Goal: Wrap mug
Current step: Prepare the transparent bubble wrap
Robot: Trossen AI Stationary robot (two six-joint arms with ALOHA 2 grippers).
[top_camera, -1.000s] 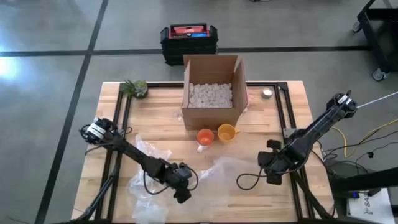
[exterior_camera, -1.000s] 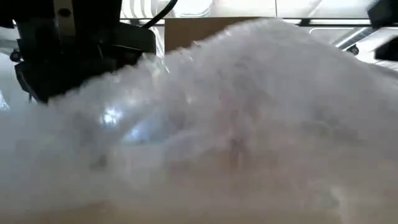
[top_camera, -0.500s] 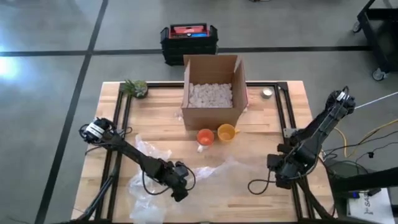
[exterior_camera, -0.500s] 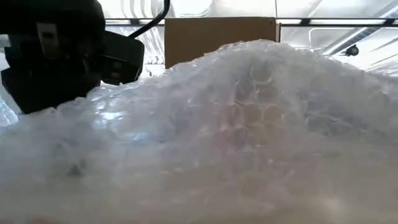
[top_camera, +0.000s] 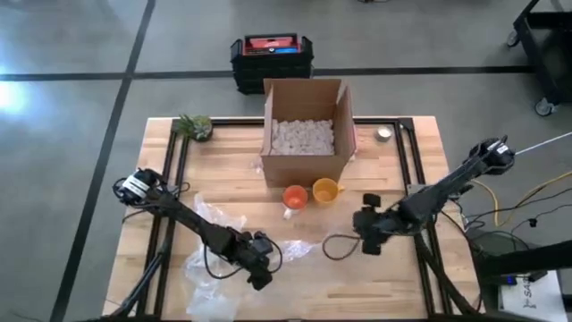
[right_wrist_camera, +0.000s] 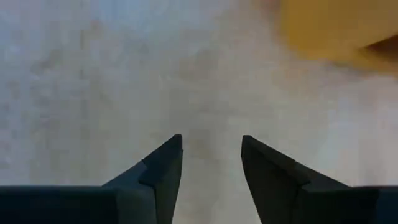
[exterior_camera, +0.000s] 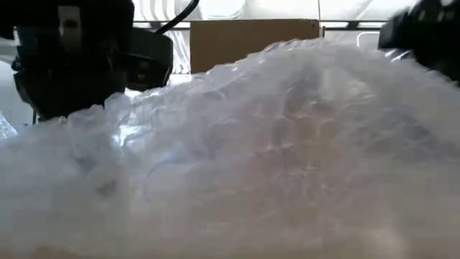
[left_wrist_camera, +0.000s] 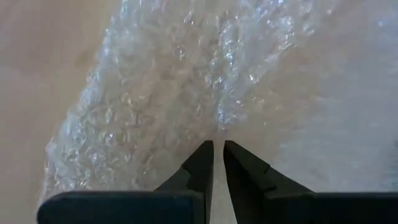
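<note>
An orange mug and a yellow mug stand on the table in front of a cardboard box. A crumpled sheet of bubble wrap lies on the near left part of the table and fills the low view. My left gripper is at its near right part, shut on it. My right gripper hovers open right of the wrap and near the yellow mug, with bare table between its fingers. My left gripper pinches a raised fold of the bubble wrap between its two fingertips. The fingers come down at a slant from the table's left side. One layer or several, I cannot tell. The rest of the sheet lies slack on the table.
The open cardboard box with white packing fill stands at the far middle. A small plant is at the far left and a small round tin at the far right. A loose cable loop lies by my right gripper.
My right gripper has swung first toward the table's right edge, then back left and farther, toward the yellow mug. The bubble wrap's right end has drawn back toward my left gripper, so the sheet reaches less far right.
</note>
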